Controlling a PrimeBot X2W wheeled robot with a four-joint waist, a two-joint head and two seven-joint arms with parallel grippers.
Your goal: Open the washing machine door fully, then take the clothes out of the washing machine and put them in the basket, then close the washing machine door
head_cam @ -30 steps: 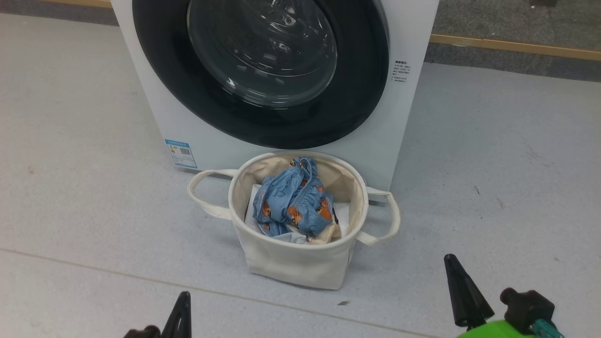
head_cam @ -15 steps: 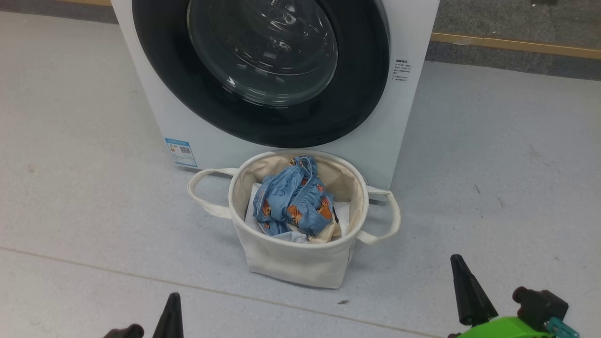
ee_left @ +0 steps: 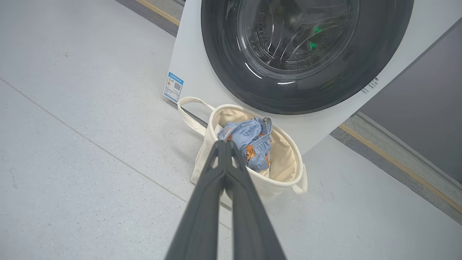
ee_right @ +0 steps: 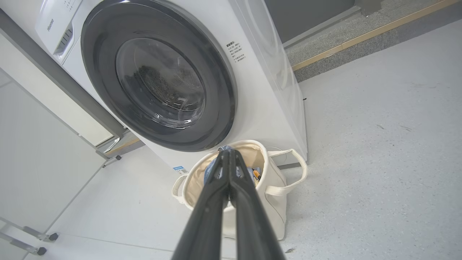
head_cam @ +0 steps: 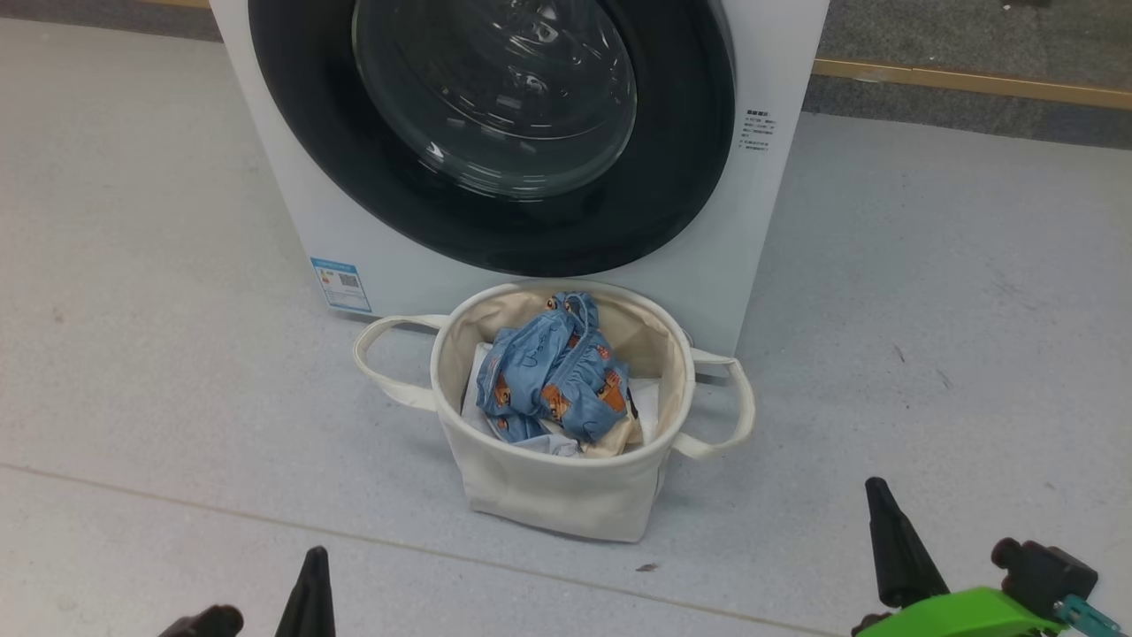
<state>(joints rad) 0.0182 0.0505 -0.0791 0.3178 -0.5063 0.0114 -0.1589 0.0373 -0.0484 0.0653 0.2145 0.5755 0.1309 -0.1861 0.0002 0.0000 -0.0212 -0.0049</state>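
Looking down from the head cam at a white boxy front-loading washing machine (head_cam: 769, 230) on a pale grey speckled floor (head_cam: 133, 310). Its large round door (head_cam: 672, 177), w/ a wide glossy black rim and a bulging clear glass window, sits flush against the front, closed. A small blue label (head_cam: 340, 286) is stuck near the machine's lower left corner. Small printed text sits just right of the door.

Right in front of the machine stands a round cream canvas basket (head_cam: 548, 495), upright, w/ two loop handles sticking out left & right. I can't tell if it touches the machine. Inside it lie the clothes (head_cam: 548, 372), a crumpled bundle of soft blue fabric w/ small orange cartoon figures, resting on other crumpled clothes in white, pale grey and beige.

My left tool (ee_left: 224, 144) has both long dark fingers pressed together, fully closed, holding nothing. It sits at the lower left of the head view, over the floor, apart from the basket. My right tool (ee_right: 229, 151) is likewise closed tight & empty at the lower right, w/ a bright green part (head_cam: 973, 610) at its base. In both wrist cams the closed fingers point toward the basket.
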